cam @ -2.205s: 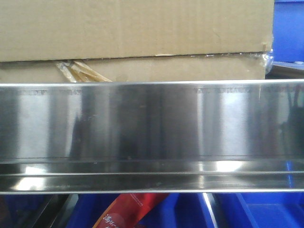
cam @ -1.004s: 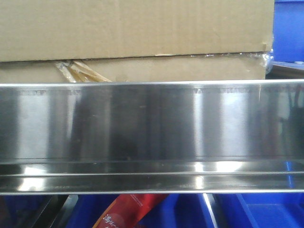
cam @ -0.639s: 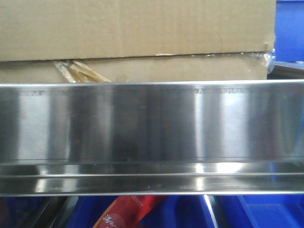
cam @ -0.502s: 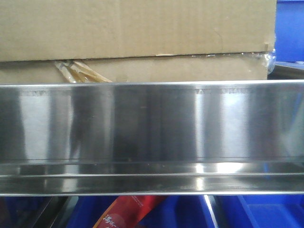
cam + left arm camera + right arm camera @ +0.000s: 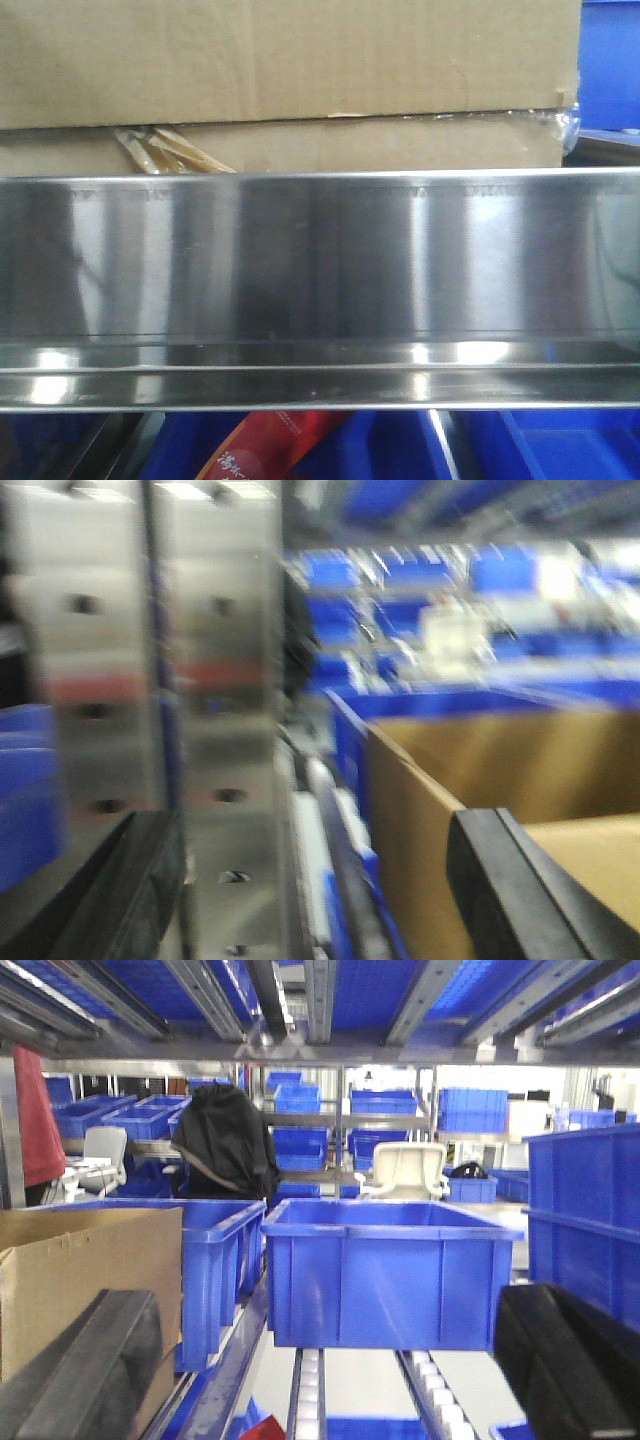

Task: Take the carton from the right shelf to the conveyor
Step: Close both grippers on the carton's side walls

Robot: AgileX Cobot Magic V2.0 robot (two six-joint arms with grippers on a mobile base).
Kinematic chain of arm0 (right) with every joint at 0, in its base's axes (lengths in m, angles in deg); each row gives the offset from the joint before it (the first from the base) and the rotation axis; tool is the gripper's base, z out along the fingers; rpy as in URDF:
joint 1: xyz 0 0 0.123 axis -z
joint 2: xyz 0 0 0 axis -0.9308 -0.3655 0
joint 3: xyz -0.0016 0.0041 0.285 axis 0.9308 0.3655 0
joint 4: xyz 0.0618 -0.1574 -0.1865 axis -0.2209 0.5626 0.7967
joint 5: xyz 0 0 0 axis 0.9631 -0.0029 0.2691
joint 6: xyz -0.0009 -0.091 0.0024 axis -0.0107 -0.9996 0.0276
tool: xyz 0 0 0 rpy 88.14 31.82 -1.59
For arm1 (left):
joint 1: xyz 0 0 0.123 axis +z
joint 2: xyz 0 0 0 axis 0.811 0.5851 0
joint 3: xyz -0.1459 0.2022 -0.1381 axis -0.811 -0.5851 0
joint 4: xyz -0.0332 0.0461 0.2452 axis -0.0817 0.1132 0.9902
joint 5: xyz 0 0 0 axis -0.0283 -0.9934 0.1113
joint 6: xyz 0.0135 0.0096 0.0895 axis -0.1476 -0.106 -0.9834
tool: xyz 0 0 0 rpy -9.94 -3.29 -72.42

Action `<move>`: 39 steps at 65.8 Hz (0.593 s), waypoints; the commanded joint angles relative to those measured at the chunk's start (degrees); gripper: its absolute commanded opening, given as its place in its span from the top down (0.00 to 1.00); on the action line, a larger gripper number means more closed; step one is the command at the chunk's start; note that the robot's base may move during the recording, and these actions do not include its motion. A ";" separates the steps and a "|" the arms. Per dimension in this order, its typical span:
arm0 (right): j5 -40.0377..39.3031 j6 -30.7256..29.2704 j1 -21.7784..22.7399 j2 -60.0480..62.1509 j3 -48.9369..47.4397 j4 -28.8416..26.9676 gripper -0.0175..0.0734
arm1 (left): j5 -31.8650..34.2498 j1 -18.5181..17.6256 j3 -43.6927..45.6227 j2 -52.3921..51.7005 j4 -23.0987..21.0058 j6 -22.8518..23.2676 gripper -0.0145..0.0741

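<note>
The carton (image 5: 290,60) sits on the shelf (image 5: 320,270), just behind the wide shiny steel rail. It is big, brown and plain. A crinkly bit of yellow tape (image 5: 165,150) sticks out of a gap low on its front, near the left. Under the rail are blue bins (image 5: 560,445) and a red packet (image 5: 265,450).

The left hand (image 5: 315,820) is wide apart, with one black finger (image 5: 110,890) low on the left and the other on the right. The carton (image 5: 480,770) is right in front of it, and a corner of the box shows between the two fingers. This view is very blurry, so I cannot tell if the hand touches the box. A steel post (image 5: 150,680) with holes stands on the left.

The right hand (image 5: 320,1300) is wide apart too, and it holds nothing. It looks into the shelf over the grey roller tracks (image 5: 310,1390). A blue bin (image 5: 390,1270) stands on the tracks straight ahead. The carton (image 5: 80,1260) is at the left edge of this view, beside another blue bin. A black bundle (image 5: 225,1140) rests farther back.
</note>
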 commanded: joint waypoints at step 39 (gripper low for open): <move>21.63 -2.60 -19.15 -38.17 -38.34 -5.25 0.18 | -7.75 -22.47 29.05 37.55 -8.01 -6.67 0.33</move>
